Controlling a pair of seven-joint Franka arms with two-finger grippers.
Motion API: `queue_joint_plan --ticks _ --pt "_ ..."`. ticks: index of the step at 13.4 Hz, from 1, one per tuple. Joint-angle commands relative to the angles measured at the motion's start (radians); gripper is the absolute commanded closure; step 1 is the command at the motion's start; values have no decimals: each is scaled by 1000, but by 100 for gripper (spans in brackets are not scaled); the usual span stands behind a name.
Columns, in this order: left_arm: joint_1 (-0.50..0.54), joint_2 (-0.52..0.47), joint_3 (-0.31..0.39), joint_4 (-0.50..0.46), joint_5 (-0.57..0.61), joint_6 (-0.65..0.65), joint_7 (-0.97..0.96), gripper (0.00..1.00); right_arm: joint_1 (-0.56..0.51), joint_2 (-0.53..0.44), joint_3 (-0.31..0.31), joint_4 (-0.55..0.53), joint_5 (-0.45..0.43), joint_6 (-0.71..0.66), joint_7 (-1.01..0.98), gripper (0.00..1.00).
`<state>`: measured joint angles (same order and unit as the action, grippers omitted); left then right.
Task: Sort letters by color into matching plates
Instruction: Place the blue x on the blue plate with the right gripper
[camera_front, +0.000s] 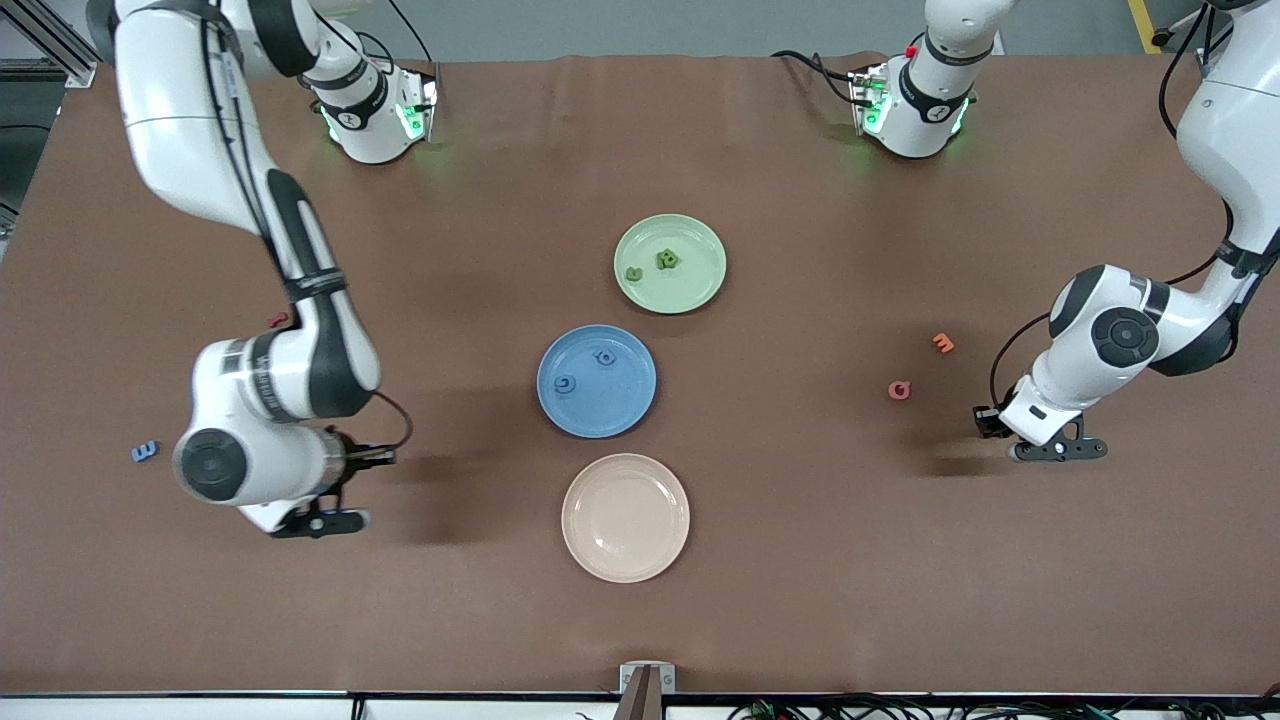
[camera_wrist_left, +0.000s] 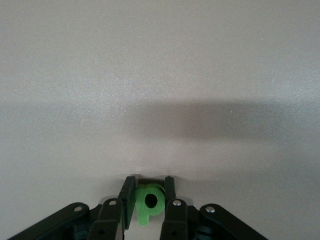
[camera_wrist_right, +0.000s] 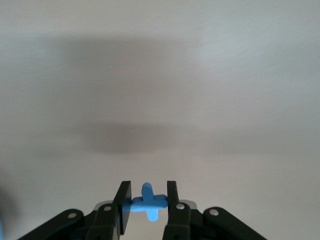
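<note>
now both pincers are closed on a letter. the left pincer (camera_wrist_left: 149, 192), low over the tabletop (camera_front: 800, 560) toward the left arm's end and about level with the blue plate, is shut tight on a green letter (camera_wrist_left: 149, 202). the right pincer (camera_wrist_right: 148, 192), raised above the tabletop toward the right arm's end, pinches a blue cross-shaped letter (camera_wrist_right: 148, 202) between its fingers.

the green plate (camera_front: 700, 285) sits mid-tabletop with two green letters (camera_front: 650, 266) in it. the blue plate (camera_front: 625, 415), just nearer the front camera, carries two blue letters (camera_front: 585, 371). a cream plate (camera_front: 625, 560), nearer still, looks bare. another blue letter (camera_front: 145, 451) lies close to the tabletop edge at the right arm's end. an orange letter (camera_front: 942, 343) and a red letter (camera_front: 900, 390) lie toward the left arm's end, and a small red piece (camera_front: 278, 321) peeks out beside the right arm.

the letters look like light, stiff, chunky pieces, probably foam or plastic. they should lift with little force but could twist or pop out if gripped off-centre. a grip across the flat sides of a stem or bar, as both pincers have here, seems safest.

the front view shows the plates and how far each arm is from them, but hides what either pincer holds. only the wrist views reveal the held letters and their colours, and they show no plates at all.
</note>
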<state>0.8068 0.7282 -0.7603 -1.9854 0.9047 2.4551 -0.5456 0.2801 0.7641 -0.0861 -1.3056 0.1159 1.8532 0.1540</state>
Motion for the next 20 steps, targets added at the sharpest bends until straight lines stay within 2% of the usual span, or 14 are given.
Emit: queue_joint_plan --ticks 1,3,6,10,13,14,15,16,17,18,20 --pt "0 -4 -7 10 -4 2 10 100 103 -11 9 -20 74 8 218 85" --pt "5 -33 -42 2 -10 -19 6 100 192 -5 9 -20 105 46 368 85" --pt "9 -81 -129 2 -44 -132 -2 100 301 23 8 -18 102 148 562 85" --pt "8 -84 -244 -4 -182 -203 -54 100 359 66 9 -18 102 267 639 84" --pt "3 -75 -333 -49 -185 -237 -221 100 381 78 8 -18 100 287 654 83" --pt "-3 -70 -362 -68 -185 -235 -293 100 383 78 8 -18 100 288 653 78" --pt "-9 -69 -396 -93 -185 -235 -362 100 383 78 8 -18 100 290 653 46" --pt "-24 -70 -424 -111 -185 -237 -432 100 383 78 8 -18 100 288 653 4" --pt "-43 -69 -453 -128 -184 -237 -518 100 383 72 8 -18 100 287 653 0" --pt "-78 -69 -470 -136 -185 -235 -595 100 383 61 8 -18 100 272 650 0" --pt "-205 -69 -471 -133 -185 -235 -774 100 375 20 2 -20 93 157 647 0"
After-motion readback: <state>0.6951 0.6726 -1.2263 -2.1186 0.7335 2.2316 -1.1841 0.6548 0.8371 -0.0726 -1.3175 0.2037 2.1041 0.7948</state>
